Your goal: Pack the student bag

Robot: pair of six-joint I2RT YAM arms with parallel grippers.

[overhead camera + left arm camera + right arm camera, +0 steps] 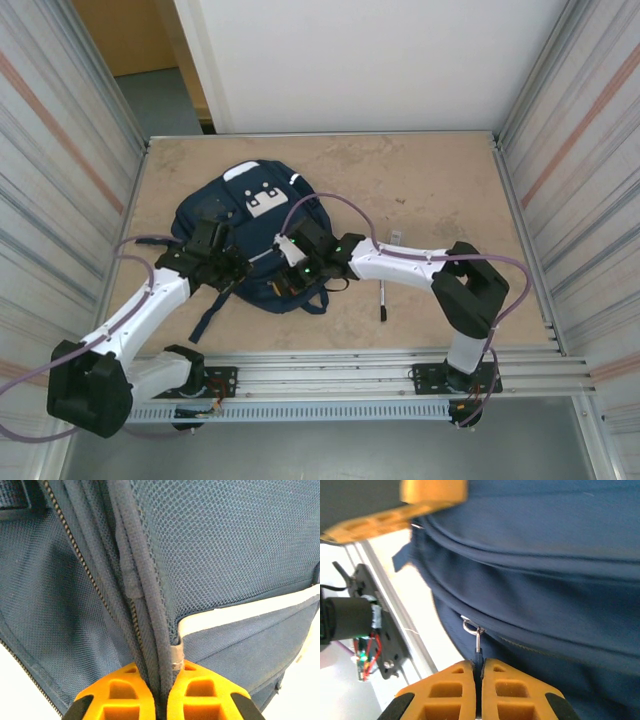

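The student bag point(255, 225) lies flat in the left middle of the table, navy blue with white patches near its far end. My left gripper point(228, 268) sits at the bag's near left edge. In the left wrist view, that gripper point(164, 675) is shut on a dark piped seam point(145, 605) beside a zipper and a thin light stripe point(250, 611). My right gripper point(292, 272) rests on the bag's near right part. In the right wrist view, this gripper point(479, 666) is shut on the dark tab of a metal zipper pull point(477, 639).
A pen point(382, 300) lies on the table just right of the bag, under the right arm. A small pale object point(396, 237) sits farther back. Striped panels close in both sides, and a rail point(350, 360) runs along the near edge.
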